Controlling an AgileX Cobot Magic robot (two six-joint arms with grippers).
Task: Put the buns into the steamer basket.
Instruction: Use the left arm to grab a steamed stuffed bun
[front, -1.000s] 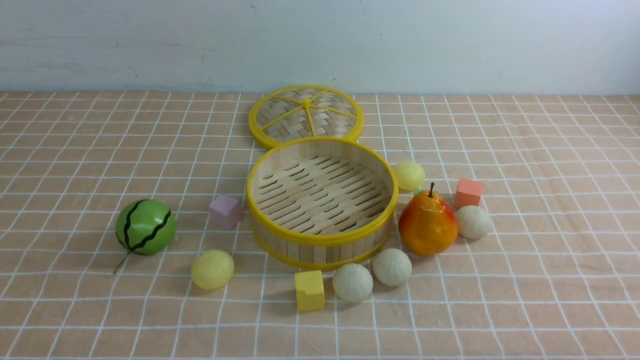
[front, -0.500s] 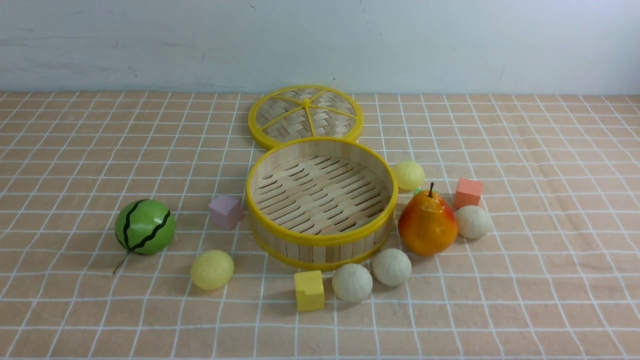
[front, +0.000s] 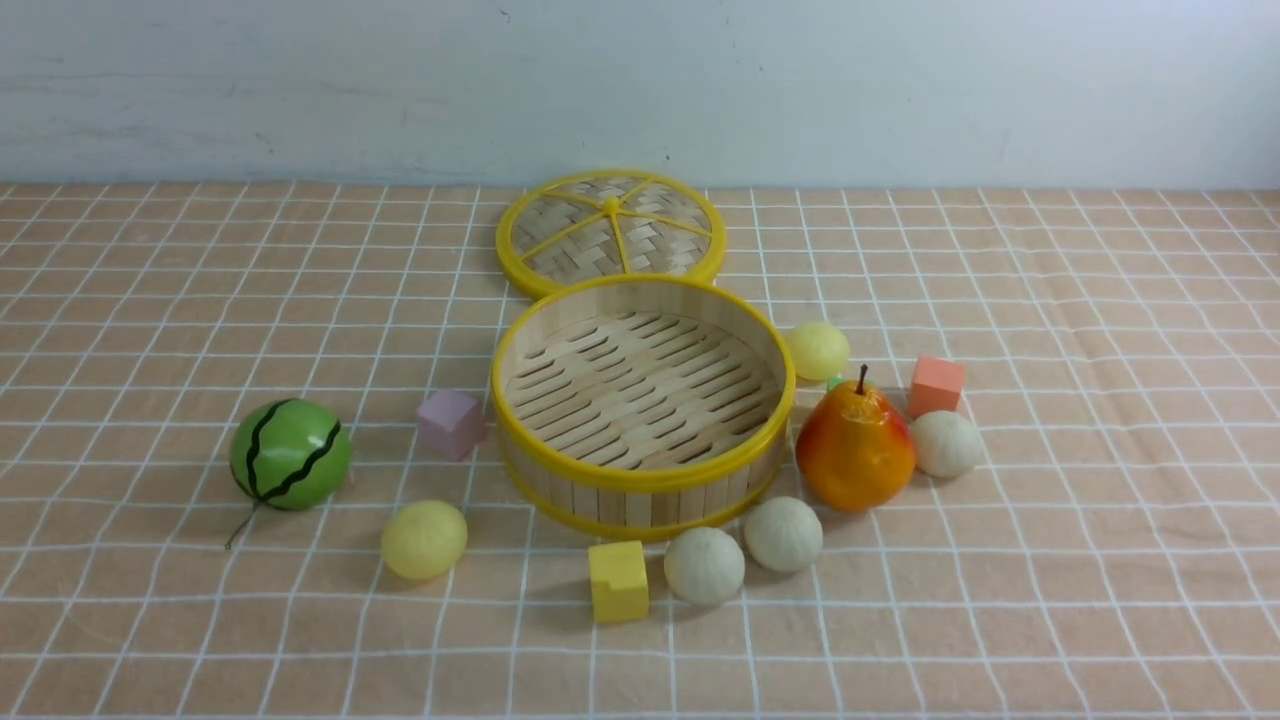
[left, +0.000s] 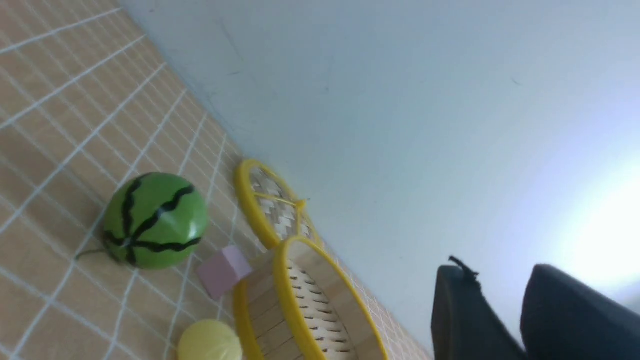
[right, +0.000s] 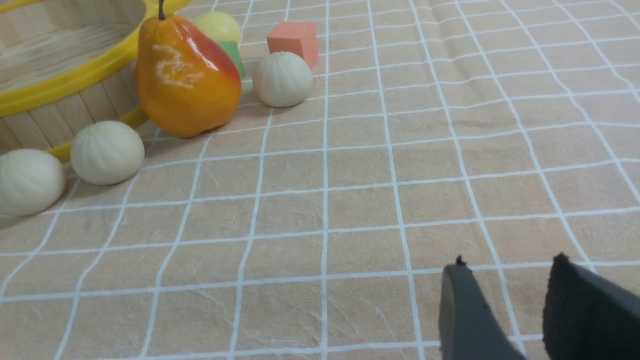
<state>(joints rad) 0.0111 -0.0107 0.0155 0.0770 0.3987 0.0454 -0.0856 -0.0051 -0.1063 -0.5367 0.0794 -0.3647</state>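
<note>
The steamer basket (front: 640, 478) stands mid-table and holds nothing. Five buns lie around it: a pale yellow one (front: 424, 540) at its front left, another pale yellow one (front: 818, 350) at its right, two off-white ones (front: 704, 566) (front: 783, 534) in front, and one off-white (front: 946, 443) right of the pear. Neither gripper shows in the front view. My left gripper (left: 495, 280) is open and empty, in the air, apart from the basket (left: 280, 295). My right gripper (right: 510, 267) is open and empty over bare cloth, well away from the nearest buns (right: 106, 152) (right: 282, 79).
The woven lid (front: 611, 232) lies behind the basket. An orange pear (front: 855, 448) stands at its right, and a green watermelon ball (front: 290, 453) at far left. Around them lie a pink cube (front: 451, 423), a yellow cube (front: 618, 581), an orange cube (front: 936, 386) and a small green cube (right: 232, 55).
</note>
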